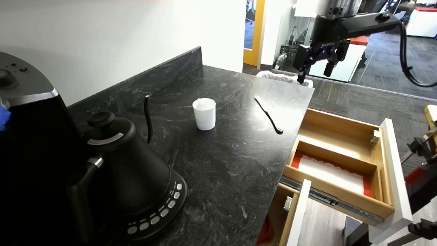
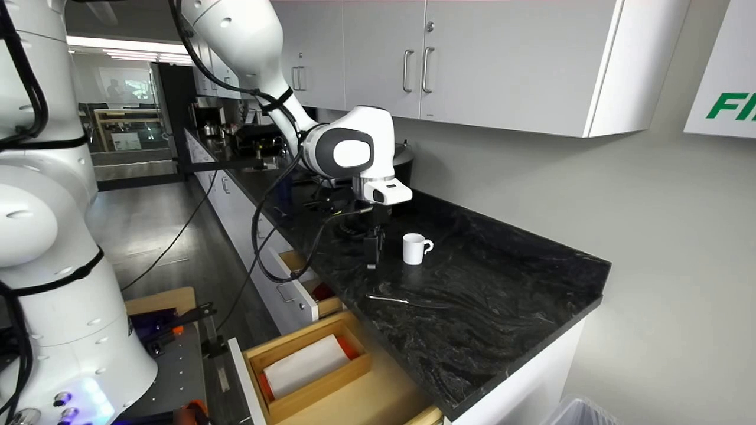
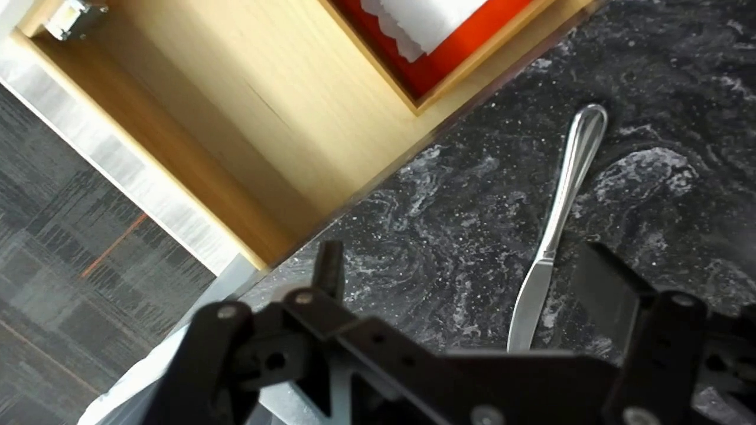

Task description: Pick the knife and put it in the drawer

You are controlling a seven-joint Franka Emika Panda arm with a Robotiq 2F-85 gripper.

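The knife lies flat on the dark counter near its drawer-side edge. It also shows in an exterior view and in the wrist view, where it looks silver. There its handle points up and its blade tip is hidden behind the gripper body. My gripper is open and empty. Its fingers stand on either side of the blade in the wrist view, but it hangs above the counter, apart from the knife. It also shows in both exterior views. The wooden drawer is pulled open beside the counter.
A white cup stands on the counter. A black kettle stands on its base farther along. A divided compartment in the drawer holds a red-and-white item. A lower drawer is partly open. A lined bin stands past the counter's end.
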